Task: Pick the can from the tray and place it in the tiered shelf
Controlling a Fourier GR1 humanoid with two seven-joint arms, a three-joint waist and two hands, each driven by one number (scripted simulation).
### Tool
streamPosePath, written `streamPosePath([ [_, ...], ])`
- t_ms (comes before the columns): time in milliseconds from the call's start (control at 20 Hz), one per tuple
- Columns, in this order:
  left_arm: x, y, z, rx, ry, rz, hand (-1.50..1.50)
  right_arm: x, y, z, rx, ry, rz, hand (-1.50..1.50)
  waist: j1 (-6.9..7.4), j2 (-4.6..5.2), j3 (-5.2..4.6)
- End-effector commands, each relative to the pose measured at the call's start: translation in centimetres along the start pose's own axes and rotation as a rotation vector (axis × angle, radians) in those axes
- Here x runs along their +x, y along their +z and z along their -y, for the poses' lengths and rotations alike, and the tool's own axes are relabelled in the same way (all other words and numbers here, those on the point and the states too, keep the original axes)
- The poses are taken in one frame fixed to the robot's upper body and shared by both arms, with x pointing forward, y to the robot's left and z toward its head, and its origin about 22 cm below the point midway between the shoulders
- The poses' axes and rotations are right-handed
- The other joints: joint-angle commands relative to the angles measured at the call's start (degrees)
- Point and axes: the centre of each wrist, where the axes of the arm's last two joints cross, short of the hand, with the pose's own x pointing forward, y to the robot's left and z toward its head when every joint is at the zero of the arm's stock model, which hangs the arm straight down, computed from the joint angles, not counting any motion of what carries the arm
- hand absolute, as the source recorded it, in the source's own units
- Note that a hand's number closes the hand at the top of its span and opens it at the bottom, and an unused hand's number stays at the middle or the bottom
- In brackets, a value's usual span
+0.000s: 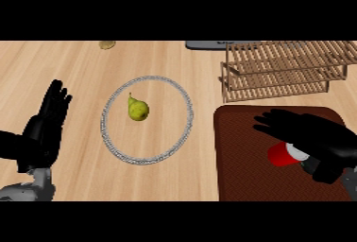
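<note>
In your head view, your right hand [314, 134] sits at the lower right over the dark red tray [241, 156], fingers spread above the red can [282, 155] and not closed round it; the can lies on the tray. The wooden tiered shelf [282, 71] stands at upper right. At centre, a pear [138, 109] rests on the plate [111, 101]. Your left hand [45, 125] rests open, far left.
</note>
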Motion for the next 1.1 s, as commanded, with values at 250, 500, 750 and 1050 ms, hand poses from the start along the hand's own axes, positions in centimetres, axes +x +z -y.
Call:
streamPosePath([
  [250, 0.1, 0.2, 0.5, 0.000, -0.018, 0.002, 0.00, -0.8, -2.8, -3.7, 0.108, 0.036, 0.017, 1.50, 0.20, 0.04, 0.01],
  [500, 0.7, -1.0, -1.4, -0.009, -0.008, 0.009, 0.00, -0.3, -3.0, -3.6, -0.010, 0.142, 0.070, 1.50, 0.05, 0.04, 0.01],
  [750, -0.1, -0.7, 0.1, 0.010, 0.006, -0.010, 0.00, 0.0, -2.5, -3.9, -0.078, -0.004, -0.147, 1.50, -0.69, -0.03, -0.03],
  [1050, -0.4, 0.3, -0.7, 0.049, -0.010, -0.002, 0.00, 2.1, -2.7, -9.1, -0.127, -0.325, -0.592, 1.50, -2.03, -0.43, -0.06],
])
